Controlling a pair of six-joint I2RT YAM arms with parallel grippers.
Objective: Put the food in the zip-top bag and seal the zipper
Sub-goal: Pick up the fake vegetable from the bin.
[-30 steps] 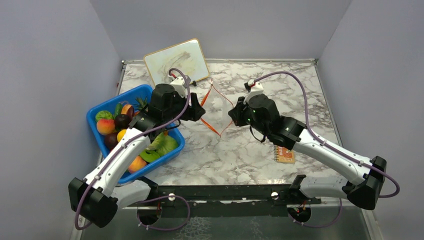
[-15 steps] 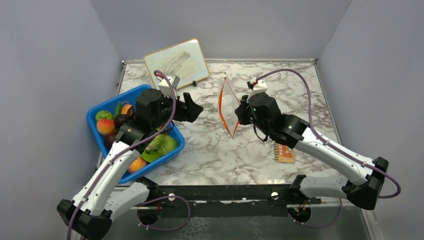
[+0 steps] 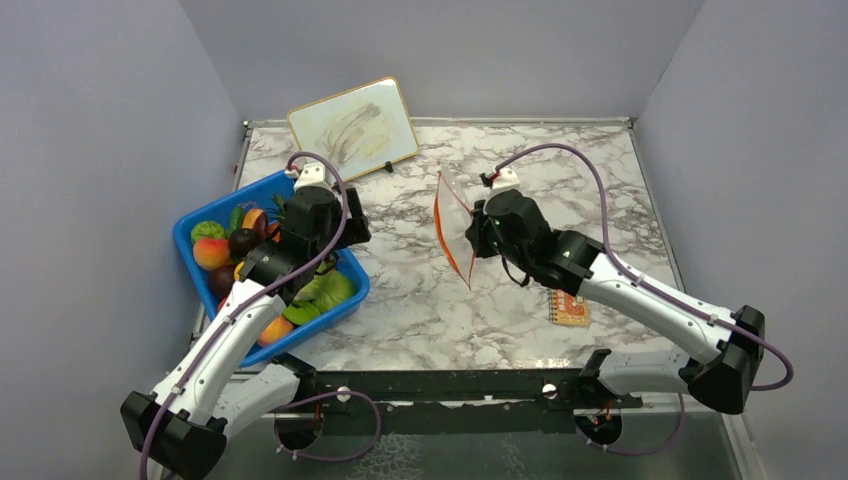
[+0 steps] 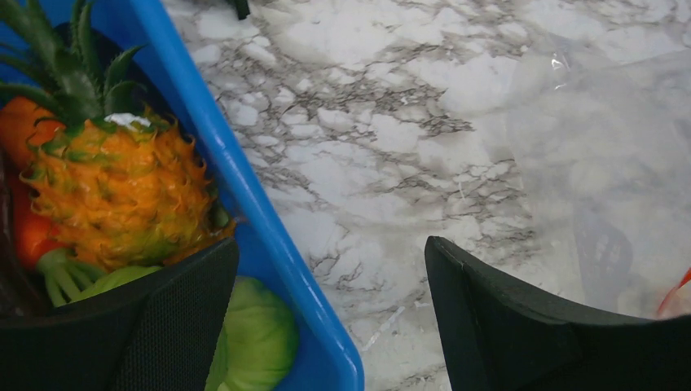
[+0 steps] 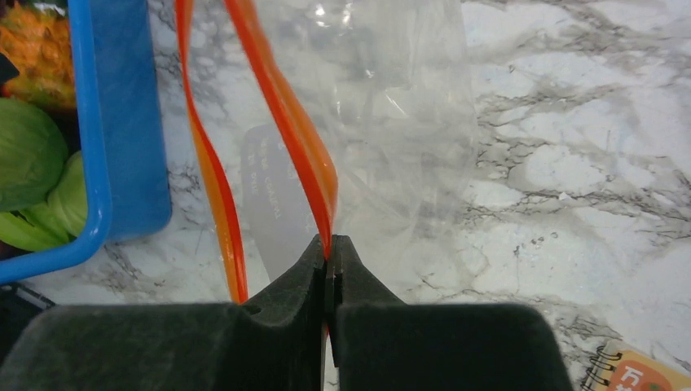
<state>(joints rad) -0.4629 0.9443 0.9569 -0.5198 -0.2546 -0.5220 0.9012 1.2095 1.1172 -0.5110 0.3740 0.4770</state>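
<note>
The clear zip-top bag (image 3: 452, 222) hangs on edge from my right gripper (image 3: 472, 236), which is shut on one side of the orange-red zipper (image 5: 301, 130). The other zipper strip (image 5: 208, 163) bows away to the left, so the mouth is open. The right gripper (image 5: 328, 244) pinches the strip at its tips. My left gripper (image 3: 347, 222) is open and empty over the right rim of the blue tub (image 3: 200, 215). In the left wrist view the gripper (image 4: 330, 269) straddles the tub rim (image 4: 244, 187), beside an orange pineapple toy (image 4: 114, 187) and a green toy (image 4: 253, 342). Several toy fruits (image 3: 225, 250) fill the tub.
A small whiteboard (image 3: 352, 122) leans against the back wall. A small orange notebook (image 3: 571, 308) lies under the right forearm. Grey walls close in the marble table (image 3: 420, 300) on three sides.
My left gripper let go of the bag's rim and swung back left to the tub. The bag's mouth narrowed and it now hangs from the right gripper alone.
</note>
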